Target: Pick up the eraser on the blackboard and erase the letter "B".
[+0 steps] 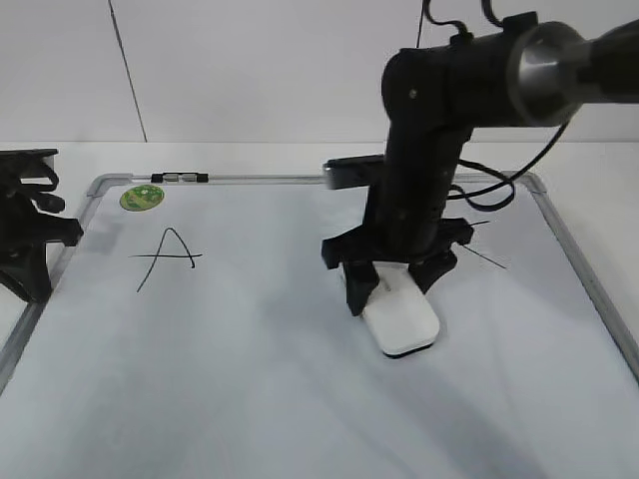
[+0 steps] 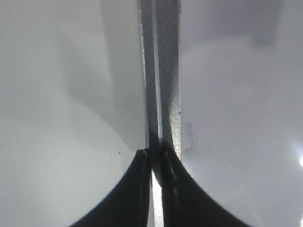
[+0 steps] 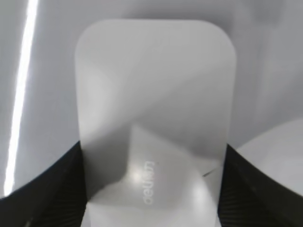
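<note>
The white eraser (image 1: 401,319) lies flat on the blackboard (image 1: 250,349), a white board with a silver-grey frame, right of its middle. My right gripper (image 1: 394,284) is shut on the eraser, one finger on each long side. In the right wrist view the eraser (image 3: 156,109) fills the space between the black fingers (image 3: 151,189), grey print facing up. No letter "B" shows; the arm and the eraser cover that part of the board. My left gripper (image 1: 30,239) is shut and empty at the board's left edge, over the frame (image 2: 165,71) in the left wrist view (image 2: 154,158).
A black letter "A" (image 1: 170,254) stands at the board's upper left, below a round green sticker (image 1: 141,197). A thin black stroke (image 1: 487,259) shows just right of the right gripper. A black cable (image 1: 494,190) hangs from the right arm over the board's far right corner.
</note>
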`<state>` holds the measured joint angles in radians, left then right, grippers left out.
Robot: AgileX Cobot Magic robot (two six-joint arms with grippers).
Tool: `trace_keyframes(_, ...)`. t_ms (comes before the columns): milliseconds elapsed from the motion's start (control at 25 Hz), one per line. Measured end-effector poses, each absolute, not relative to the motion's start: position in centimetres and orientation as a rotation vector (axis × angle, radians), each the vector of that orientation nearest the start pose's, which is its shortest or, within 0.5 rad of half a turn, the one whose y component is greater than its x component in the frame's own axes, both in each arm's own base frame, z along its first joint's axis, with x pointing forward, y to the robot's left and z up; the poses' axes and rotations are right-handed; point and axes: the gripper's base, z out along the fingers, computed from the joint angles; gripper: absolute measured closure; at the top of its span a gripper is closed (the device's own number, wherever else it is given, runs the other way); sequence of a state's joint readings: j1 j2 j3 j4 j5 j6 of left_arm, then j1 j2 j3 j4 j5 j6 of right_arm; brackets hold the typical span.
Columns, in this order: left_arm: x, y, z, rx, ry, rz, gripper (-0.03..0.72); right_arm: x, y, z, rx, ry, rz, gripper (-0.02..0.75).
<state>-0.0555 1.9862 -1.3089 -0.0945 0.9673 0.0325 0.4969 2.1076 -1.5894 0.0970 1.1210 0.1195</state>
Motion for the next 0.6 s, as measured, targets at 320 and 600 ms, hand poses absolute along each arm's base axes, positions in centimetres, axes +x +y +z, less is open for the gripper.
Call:
trace_keyframes(320, 37.0, -2.8, 15.4, 0.056, 3.126, -0.120, 0.664, 38.5, 16.0, 17.1, -0.335, 3.121, 0.138, 0.206)
trace_keyframes(600, 37.0, -2.8, 15.4, 0.056, 3.126, -0.120, 0.664, 38.5, 15.9, 17.2, -0.333, 3.130, 0.168, 0.206)
